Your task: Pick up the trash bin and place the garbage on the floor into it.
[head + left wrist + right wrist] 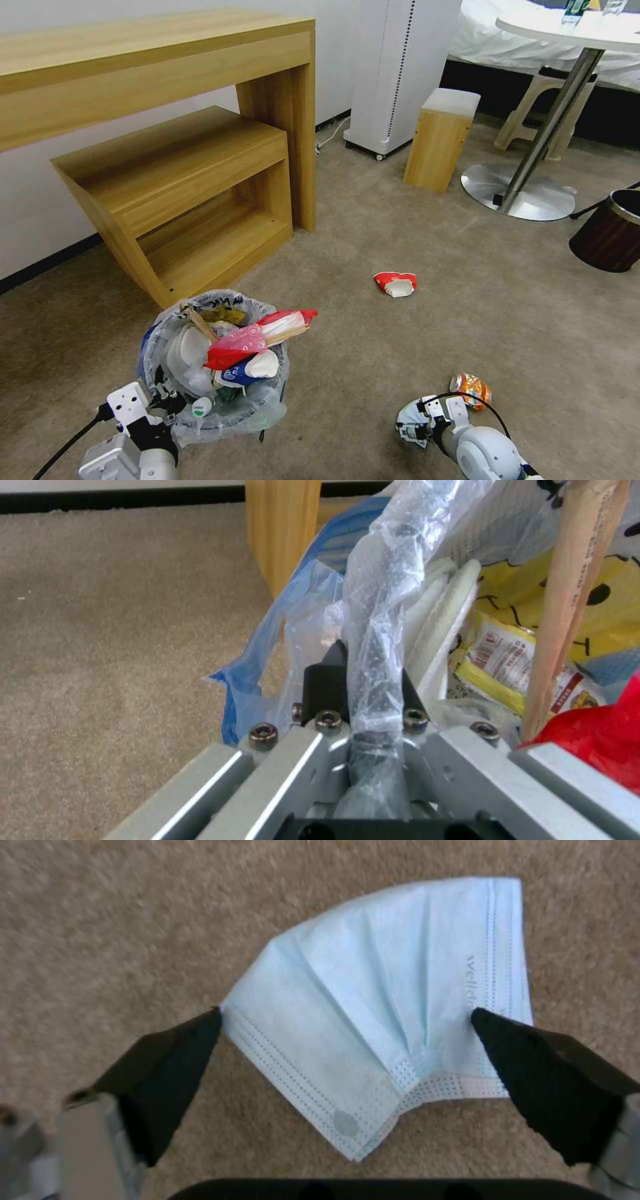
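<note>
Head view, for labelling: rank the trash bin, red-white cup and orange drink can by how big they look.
1. Trash bin, clearly largest.
2. Red-white cup and orange drink can look alike; the can lies nearer the camera and is partly hidden, so I won't rank them.

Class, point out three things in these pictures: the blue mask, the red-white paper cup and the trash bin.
blue mask (387, 1005), right wrist view, pleated middle.
red-white paper cup (395, 283), head view, crushed body.
trash bin (230, 417), head view, bag-covered near wall.
</note>
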You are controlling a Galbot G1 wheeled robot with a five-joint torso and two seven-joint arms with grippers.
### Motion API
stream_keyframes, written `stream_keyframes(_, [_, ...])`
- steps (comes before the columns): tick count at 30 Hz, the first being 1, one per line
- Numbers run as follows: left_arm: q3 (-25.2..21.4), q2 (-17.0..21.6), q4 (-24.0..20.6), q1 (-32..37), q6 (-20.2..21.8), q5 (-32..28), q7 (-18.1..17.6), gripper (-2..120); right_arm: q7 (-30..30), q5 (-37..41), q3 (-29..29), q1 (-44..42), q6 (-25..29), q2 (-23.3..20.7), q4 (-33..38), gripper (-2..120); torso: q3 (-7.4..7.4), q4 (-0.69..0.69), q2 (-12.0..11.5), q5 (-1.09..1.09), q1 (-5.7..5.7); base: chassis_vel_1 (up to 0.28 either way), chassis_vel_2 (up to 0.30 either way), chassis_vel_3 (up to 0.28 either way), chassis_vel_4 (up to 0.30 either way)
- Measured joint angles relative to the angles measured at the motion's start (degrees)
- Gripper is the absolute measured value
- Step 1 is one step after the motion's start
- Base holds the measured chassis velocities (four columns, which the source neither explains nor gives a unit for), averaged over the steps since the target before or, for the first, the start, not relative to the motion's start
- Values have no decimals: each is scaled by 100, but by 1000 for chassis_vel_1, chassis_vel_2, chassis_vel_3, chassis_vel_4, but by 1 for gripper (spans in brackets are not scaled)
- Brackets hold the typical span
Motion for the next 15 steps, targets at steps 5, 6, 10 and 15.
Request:
stream_keyframes(5, [1,1,-2,3,-4,-3,0,0,-76,-122,-13,50,33,48,-162,79,0,0,0,0,0,0,0,0,0])
stream_keyframes(6, [1,1,-2,4,-4,-3,-1,0,-91,-145,-12,51,45,55,-177,76,0,0,0,0,0,0,0,0,0])
stream_keyframes(10, [6,-5,-4,2,-6,0,-1,0,-138,-225,-9,68,101,71,-244,61,0,-1,0,-1,0,0,0,0,0])
stream_keyframes(15, [11,-14,-5,1,-7,5,-1,0,-172,-259,-1,106,160,79,-315,40,-1,-1,0,-2,0,0,0,0,0])
